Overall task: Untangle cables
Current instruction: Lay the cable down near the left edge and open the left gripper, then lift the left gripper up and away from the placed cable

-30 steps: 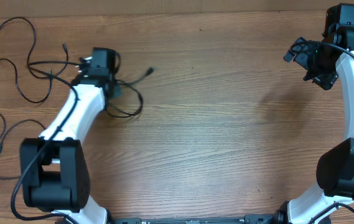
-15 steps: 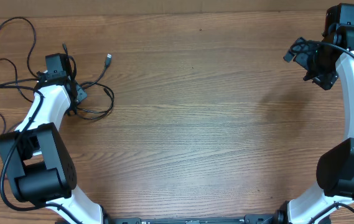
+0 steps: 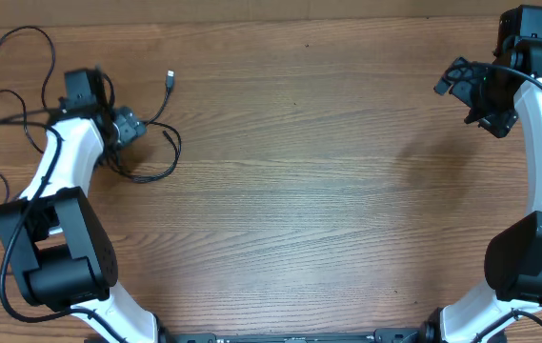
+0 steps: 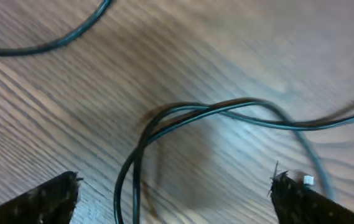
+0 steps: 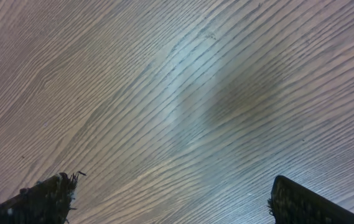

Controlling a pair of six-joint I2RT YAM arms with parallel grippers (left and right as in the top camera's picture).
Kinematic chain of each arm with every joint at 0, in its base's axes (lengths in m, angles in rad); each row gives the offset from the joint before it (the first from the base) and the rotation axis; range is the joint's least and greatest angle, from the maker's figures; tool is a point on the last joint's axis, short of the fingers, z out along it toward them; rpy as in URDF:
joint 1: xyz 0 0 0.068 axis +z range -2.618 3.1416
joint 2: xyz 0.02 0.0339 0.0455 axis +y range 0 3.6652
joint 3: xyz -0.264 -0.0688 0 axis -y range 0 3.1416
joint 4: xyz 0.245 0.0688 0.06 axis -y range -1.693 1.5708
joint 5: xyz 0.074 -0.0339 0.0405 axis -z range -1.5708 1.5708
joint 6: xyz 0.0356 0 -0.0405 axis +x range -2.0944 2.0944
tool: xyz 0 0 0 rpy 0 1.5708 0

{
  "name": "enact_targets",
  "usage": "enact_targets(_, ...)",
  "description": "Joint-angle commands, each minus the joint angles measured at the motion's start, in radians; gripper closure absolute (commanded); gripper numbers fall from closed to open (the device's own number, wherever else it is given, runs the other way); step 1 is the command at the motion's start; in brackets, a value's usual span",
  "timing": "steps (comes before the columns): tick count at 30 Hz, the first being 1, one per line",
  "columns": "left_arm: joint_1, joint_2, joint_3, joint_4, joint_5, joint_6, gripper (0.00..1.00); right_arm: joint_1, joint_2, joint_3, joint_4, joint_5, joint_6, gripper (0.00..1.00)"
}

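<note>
Several thin, looping black cables point(image 4: 189, 113).

words: none can be read | numbers: none | brands: none | white speck point(image 4: 307, 180) on the left gripper point(image 4: 175, 186): maybe a tiny sticker, too small and blurry to read

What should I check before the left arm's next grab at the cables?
1. Left gripper open and empty: ok.
2. Cables in its wrist view: ok, two strands cross on the table right under it.
3. Cables separated: not ok, loops overlap beside the left arm in the overhead view.
4. Which cable each crossing strand belongs to: cannot tell.
5. Right gripper open, empty, over bare wood away from the cables: ok.
</note>
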Motion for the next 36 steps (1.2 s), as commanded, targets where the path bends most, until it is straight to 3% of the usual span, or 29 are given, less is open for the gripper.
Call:
enact_targets(1,-0.011,0.003,0.117,-0.067,0.029,0.022,0.00,-0.002,-0.016,0.004,0.002,0.009,-0.002,0.00)
enact_targets(16,-0.016,0.001,0.533,-0.453,0.211,0.021,0.00,-0.002,-0.016,0.004,0.002,0.009,-0.002,0.00)
enact_targets(28,-0.056,-0.003,0.551,-0.515,0.401,0.076,0.01,-0.002,-0.016,0.004,0.002,0.008,-0.002,0.00)
enact_targets(36,-0.176,-0.003,0.551,-0.536,0.401,0.101,0.00,-0.002,-0.016,0.004,0.002,0.009,-0.002,0.00)
